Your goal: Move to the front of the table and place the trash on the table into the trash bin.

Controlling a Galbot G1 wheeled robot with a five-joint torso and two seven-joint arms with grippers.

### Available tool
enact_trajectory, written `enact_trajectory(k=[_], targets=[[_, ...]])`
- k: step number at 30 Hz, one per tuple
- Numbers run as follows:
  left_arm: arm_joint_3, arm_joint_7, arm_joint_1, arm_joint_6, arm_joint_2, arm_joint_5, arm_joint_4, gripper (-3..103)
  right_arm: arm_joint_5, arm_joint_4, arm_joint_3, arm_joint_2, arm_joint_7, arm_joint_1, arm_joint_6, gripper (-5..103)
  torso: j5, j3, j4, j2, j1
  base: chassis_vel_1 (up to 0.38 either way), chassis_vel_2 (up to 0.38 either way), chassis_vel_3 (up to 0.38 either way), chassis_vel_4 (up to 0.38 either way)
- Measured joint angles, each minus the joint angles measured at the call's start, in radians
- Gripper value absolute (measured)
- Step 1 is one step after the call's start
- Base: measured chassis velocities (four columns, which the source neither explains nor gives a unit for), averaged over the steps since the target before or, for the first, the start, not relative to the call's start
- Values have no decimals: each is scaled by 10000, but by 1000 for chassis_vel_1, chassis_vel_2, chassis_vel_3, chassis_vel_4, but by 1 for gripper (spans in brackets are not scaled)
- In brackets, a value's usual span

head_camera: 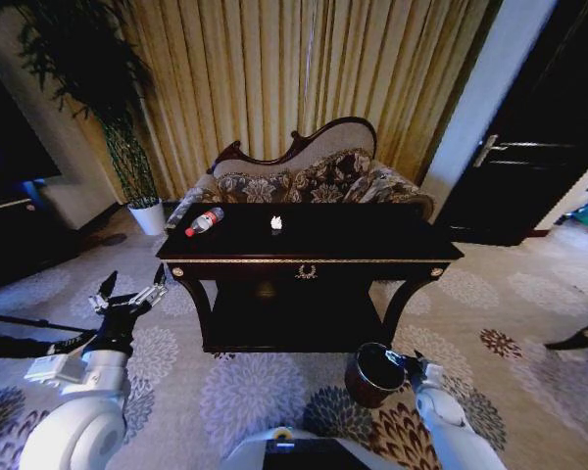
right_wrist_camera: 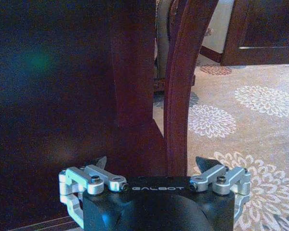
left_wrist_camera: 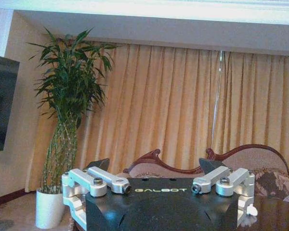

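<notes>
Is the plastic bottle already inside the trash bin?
No, the bottle lies on the table, while the trash bin stands on the carpet below.

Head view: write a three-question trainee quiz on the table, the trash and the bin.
1. True or false: the clear bottle lies on its side on the table.
2. Which gripper is nearest the trash bin?
A. left gripper
B. right gripper
3. Fill in: the white crumpled scrap sits on the table's ____, near its middle.

Key:
1. True; it lies near the table's left end.
2. B; the bin stands on the carpet by the table's right front leg, right next to that gripper. The left gripper, fingers open, hovers off the table's left front corner.
3. Top.
</notes>
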Motion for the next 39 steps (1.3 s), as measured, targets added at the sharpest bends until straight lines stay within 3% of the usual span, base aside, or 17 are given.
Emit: enact_trajectory(k=[14, 20, 28, 34, 39], targets=[[50, 14, 5, 0, -105, 15, 1, 100, 214, 787, 253, -20, -55, -210, -62, 100, 2, 0, 0, 0, 0, 0, 0, 0, 0], [-15, 18, 6, -4, -106, 6, 1, 100, -120, 3060, 1057, -148, -636, -758, -21, 100, -1, 0, 0, 0, 0, 0, 0, 0, 0], [-169, -6, 0, -16, -104, -15, 9, 100, 790, 6052, 1553, -244, -789, -1396, 22, 100, -3, 0, 0, 0, 0, 0, 0, 0, 0], [-232, -290, 2, 65, -65, 265, 9, 100, 954, 8058, 1408, -242, -221, -1225, -800, 100, -2, 0, 1, 0, 0, 0, 0, 0, 0], [-314, -345, 23, 124, -69, 279, 7, 100, 849, 8489, 1337, -252, -145, -1116, -1090, 100, -2, 0, 0, 0, 0, 0, 0, 0, 0]])
